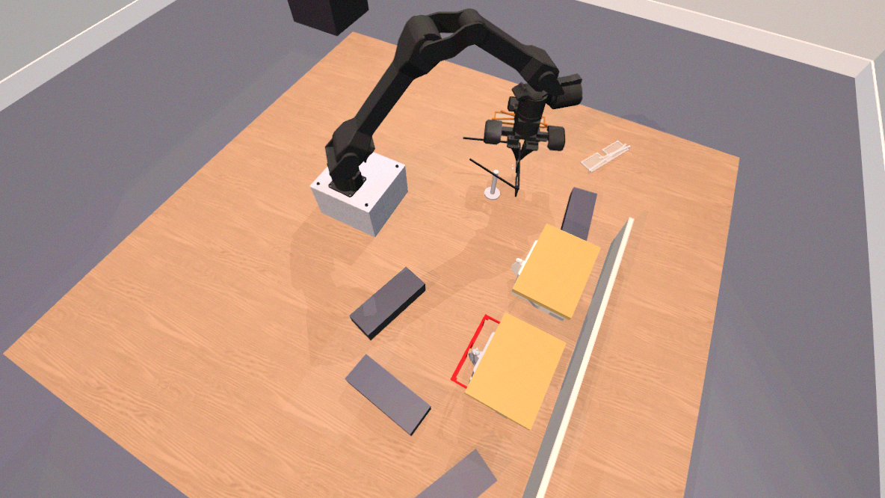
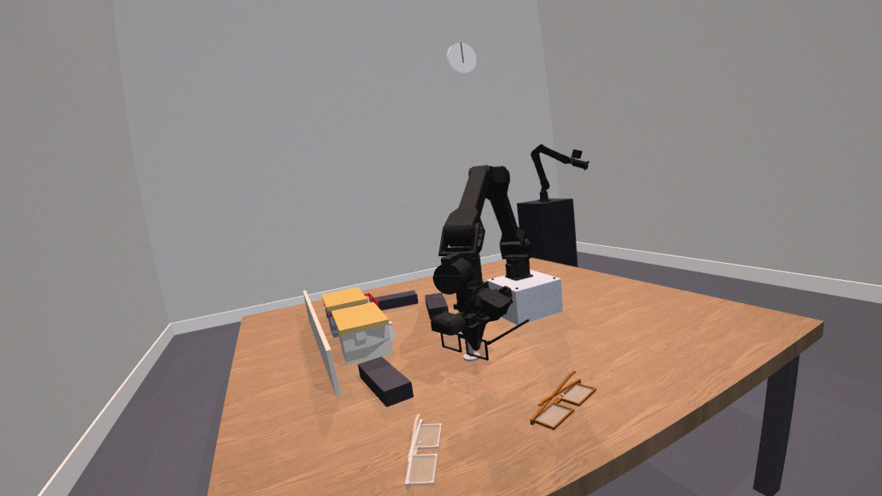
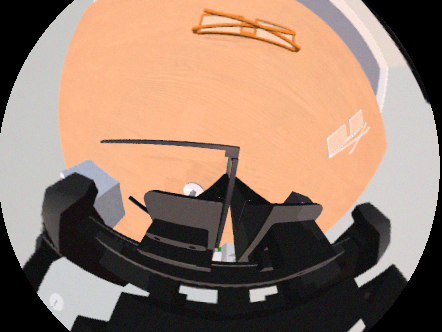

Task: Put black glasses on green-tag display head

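My gripper (image 1: 521,155) (image 2: 473,345) (image 3: 228,177) points down, shut on the black glasses (image 1: 482,167) (image 2: 509,331) (image 3: 170,144). Their front hangs below the fingers; both temples are open and extend toward the arm's base. They hang low beside a small white post stand (image 1: 492,193) (image 2: 470,356) (image 3: 193,189), one temple crossing the post in the overhead view. Two pale heads stand under yellow tops (image 1: 557,272) (image 1: 516,372). The nearer one in the overhead view wears red glasses (image 1: 469,348). A tiny green patch (image 3: 219,249) shows between the fingers; which head it marks I cannot tell.
A long upright panel (image 1: 584,359) (image 2: 320,339) stands behind the heads. Dark blocks (image 1: 388,302) (image 1: 388,394) (image 1: 579,212) (image 2: 385,380) lie around them. Orange glasses (image 2: 558,393) (image 3: 257,26) and clear glasses (image 2: 411,449) lie on the table beyond the gripper.
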